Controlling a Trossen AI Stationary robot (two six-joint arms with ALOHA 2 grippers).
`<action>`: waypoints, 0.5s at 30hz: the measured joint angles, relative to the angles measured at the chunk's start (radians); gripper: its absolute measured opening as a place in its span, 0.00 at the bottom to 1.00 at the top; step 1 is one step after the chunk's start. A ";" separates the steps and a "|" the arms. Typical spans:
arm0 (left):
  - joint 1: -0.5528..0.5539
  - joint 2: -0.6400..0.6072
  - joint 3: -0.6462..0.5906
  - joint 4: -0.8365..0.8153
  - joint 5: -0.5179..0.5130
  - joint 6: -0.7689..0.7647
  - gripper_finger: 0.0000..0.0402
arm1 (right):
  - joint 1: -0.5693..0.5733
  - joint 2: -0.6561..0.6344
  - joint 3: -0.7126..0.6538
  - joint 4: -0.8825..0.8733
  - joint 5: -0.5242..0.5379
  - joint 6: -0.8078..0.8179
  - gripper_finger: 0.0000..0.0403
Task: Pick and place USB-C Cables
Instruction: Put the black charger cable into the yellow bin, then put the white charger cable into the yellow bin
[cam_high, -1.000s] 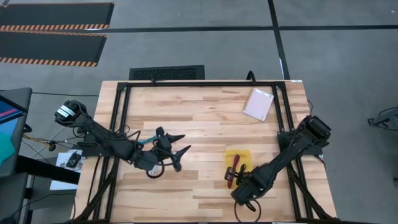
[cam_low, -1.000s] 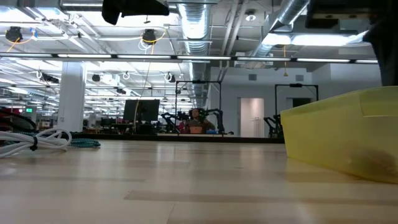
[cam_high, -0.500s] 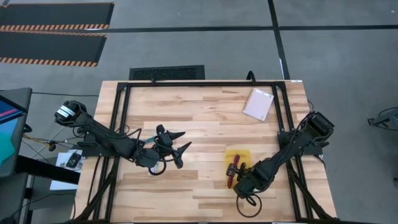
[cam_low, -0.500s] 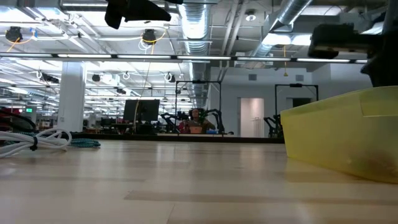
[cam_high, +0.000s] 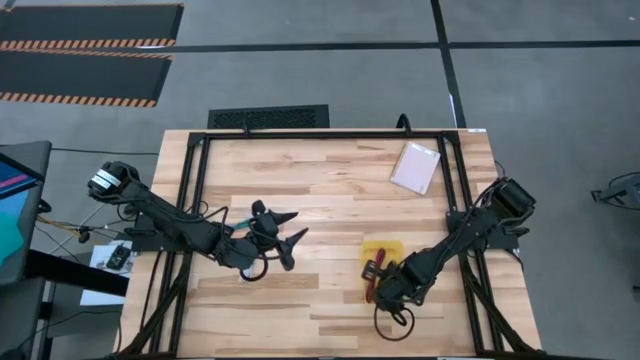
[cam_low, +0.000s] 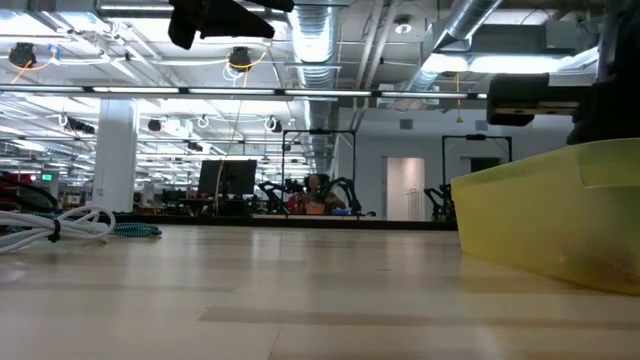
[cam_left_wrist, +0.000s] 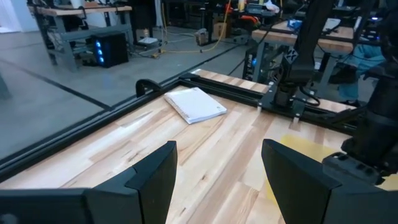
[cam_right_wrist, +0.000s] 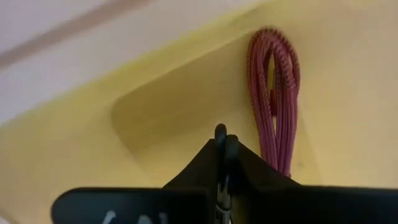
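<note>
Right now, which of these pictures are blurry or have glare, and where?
Right wrist view: the red braided cable is fairly sharp, but the yellow plastic tray around it looks soft. Low view: bright ceiling lights glare overhead, the near tray wall is blurred. Left wrist view: the open left gripper and its fingers look soft.

Pale wooden table (cam_high: 330, 180); smooth yellow plastic tray (cam_right_wrist: 155, 112); braided red cable (cam_right_wrist: 273, 93).

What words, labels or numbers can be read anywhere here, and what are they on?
None can be read.
The pale packet shows no print.
The left arm's white base label is too small to read.
The distant green ceiling sign is too blurred to read.
</note>
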 joint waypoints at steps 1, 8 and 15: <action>0.000 0.000 0.000 -0.002 0.008 0.000 0.56 | 0.000 0.000 0.000 0.011 -0.004 0.009 0.12; 0.000 0.000 0.000 -0.010 0.058 -0.001 0.56 | -0.006 0.000 0.000 0.058 -0.016 0.094 0.23; 0.000 0.000 0.000 -0.010 0.057 -0.001 0.56 | -0.007 0.000 0.000 0.057 -0.016 0.117 0.44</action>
